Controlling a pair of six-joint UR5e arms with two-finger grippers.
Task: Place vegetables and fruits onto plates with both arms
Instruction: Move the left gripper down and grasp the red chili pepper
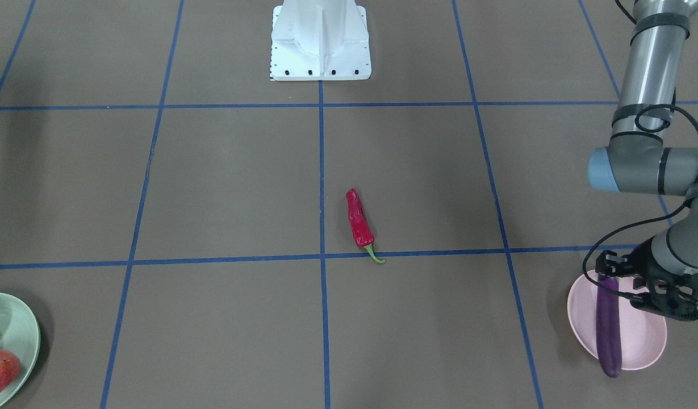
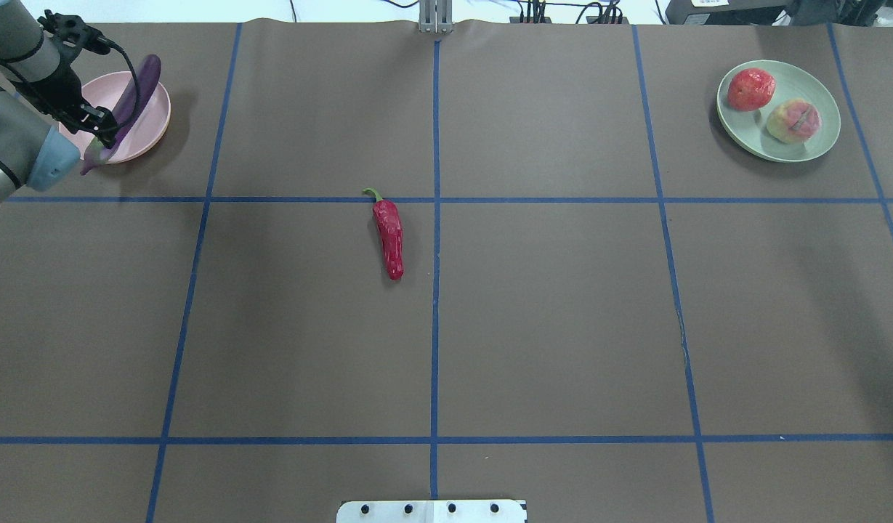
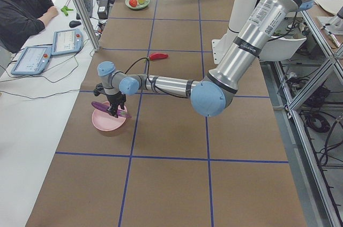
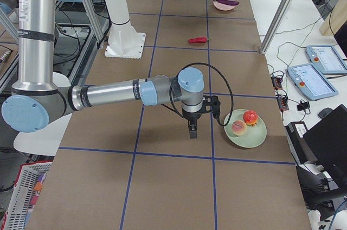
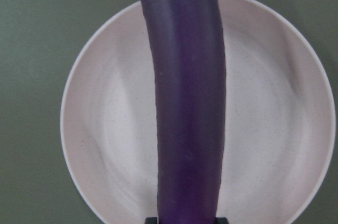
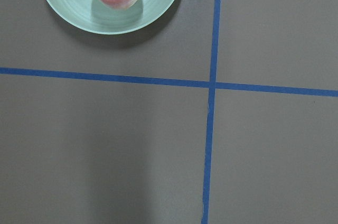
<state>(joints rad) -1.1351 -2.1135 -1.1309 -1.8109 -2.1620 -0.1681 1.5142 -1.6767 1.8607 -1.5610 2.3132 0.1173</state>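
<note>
My left gripper (image 1: 647,284) is half open and opening at the purple eggplant (image 1: 608,326), which is lengthwise over the pink plate (image 1: 641,341). The left wrist view shows the eggplant (image 5: 187,102) across that plate (image 5: 274,129). The red chili (image 2: 389,236) lies alone mid-table on the brown mat. The mint green plate (image 2: 817,145) at the far right holds the pomegranate (image 2: 751,88) and the peach (image 2: 793,120). My right gripper (image 4: 192,129) shows only in the exterior right view, low over the mat beside the green plate (image 4: 246,138); I cannot tell if it is open or shut.
The white robot base (image 1: 320,40) stands at the table's robot-side edge. Blue tape lines grid the mat. An operator (image 3: 21,13) sits at a side desk with tablets. Aluminium frame posts (image 3: 80,7) stand along the far edge.
</note>
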